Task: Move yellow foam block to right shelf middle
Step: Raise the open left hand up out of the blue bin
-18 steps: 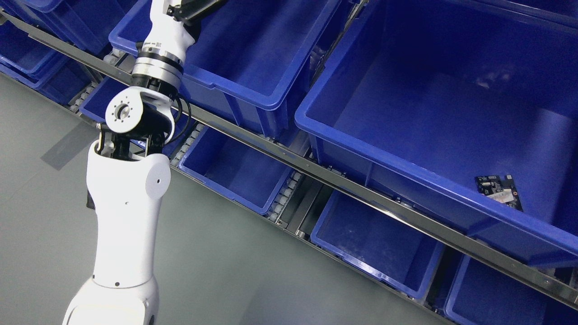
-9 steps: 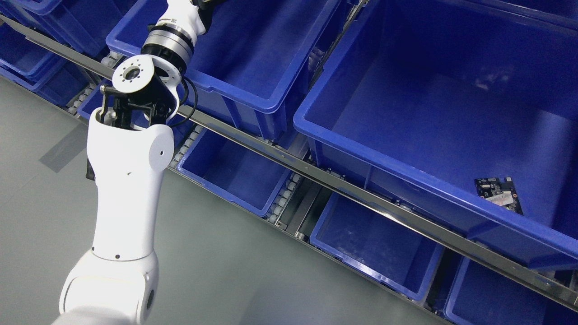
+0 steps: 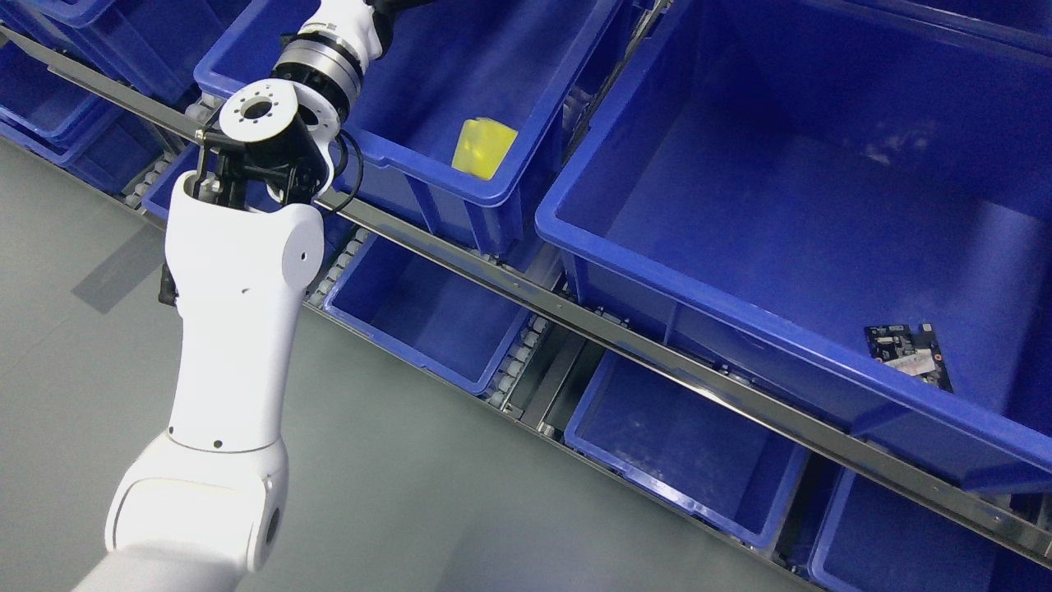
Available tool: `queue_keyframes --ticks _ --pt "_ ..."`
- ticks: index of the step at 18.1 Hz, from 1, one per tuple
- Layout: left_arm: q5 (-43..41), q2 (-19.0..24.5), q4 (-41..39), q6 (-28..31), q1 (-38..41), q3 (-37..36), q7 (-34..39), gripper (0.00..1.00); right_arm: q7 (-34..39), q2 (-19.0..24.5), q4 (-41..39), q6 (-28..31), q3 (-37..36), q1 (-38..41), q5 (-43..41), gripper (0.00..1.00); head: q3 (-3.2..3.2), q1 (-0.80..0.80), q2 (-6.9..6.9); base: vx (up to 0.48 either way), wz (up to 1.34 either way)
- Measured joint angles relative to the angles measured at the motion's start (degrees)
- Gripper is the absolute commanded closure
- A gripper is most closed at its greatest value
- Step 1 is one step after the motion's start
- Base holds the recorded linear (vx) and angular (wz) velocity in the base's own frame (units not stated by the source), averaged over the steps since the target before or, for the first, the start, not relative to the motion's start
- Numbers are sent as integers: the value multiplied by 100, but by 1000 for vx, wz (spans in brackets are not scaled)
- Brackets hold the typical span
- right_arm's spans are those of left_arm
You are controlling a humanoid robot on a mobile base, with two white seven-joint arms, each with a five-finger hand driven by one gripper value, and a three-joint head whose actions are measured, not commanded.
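A yellow foam block (image 3: 485, 148) lies inside a blue bin (image 3: 386, 160) on the middle shelf level, close to the bin's near right corner and blurred. My left arm (image 3: 238, 312) rises from the lower left, its elbow (image 3: 263, 136) over the bin's left rim and the forearm leaving the picture at the top edge. The left hand itself is above the frame and cannot be seen. No right arm shows.
A large blue bin (image 3: 740, 312) at the right holds a dark circuit board (image 3: 908, 349) near its front wall. A metal shelf rail (image 3: 575, 316) runs diagonally across. Lower blue bins (image 3: 427, 362) sit under it. Grey floor (image 3: 66, 345) lies at the left.
The yellow block has appeared in the bin, where none showed before. My left arm has swung up and to the right, its elbow rising over the bin's rim.
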Motion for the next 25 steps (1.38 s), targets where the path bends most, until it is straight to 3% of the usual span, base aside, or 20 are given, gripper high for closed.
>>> queue_keyframes --ticks 5,9,17,25 --pt "-45 0 -102 -1296 172 327 -533 0 0 0 0 0 0 0 0 0 0 0 0 0 0" --pt "-59 0 -412 -1703 710 650 -953 0 0 0 0 0 0 -1 0 0 0 0 0 0 0" --pt "-69 94 -991 -1838 1837 1258 -1340 0 0 0 0 0 0 0 0 0 0 0 0 0 0" --pt "-71 48 -1221 -1681 2120 1485 -1345 0 0 0 0 0 -1 0 0 0 0 0 0 0 0"
